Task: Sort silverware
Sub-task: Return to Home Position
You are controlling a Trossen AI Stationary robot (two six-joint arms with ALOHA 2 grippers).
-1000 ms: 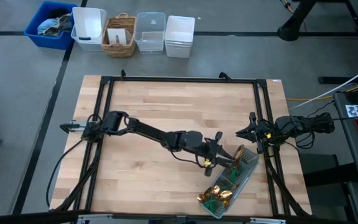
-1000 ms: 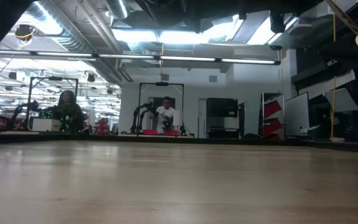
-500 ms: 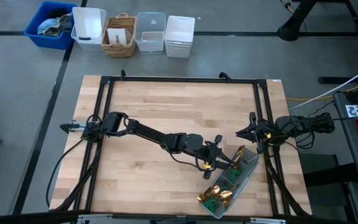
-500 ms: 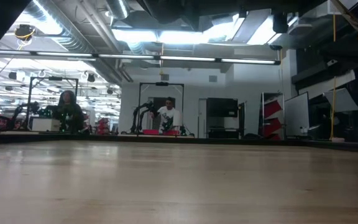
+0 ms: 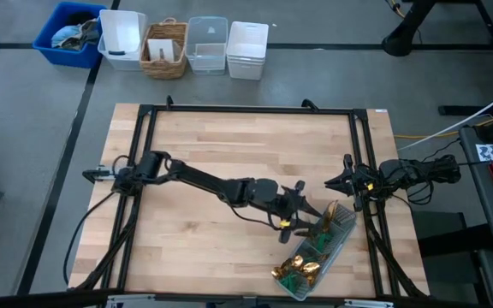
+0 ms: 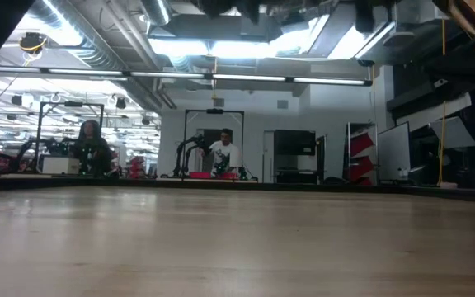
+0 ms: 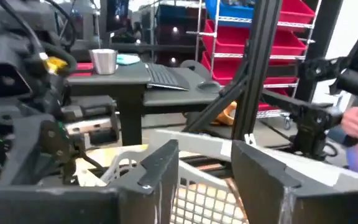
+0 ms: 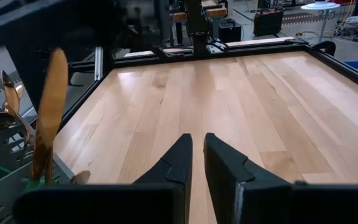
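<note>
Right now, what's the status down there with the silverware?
Left gripper open, over the tray. Right gripper shut, at right edge of table. Silverware in tray. Nothing in the way.

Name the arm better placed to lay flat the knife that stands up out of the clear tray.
Left. Its open gripper hangs right beside the knife at the tray edge, likely a short reach. The right gripper sits parked by the table's right rail, aimed across the table.
</note>
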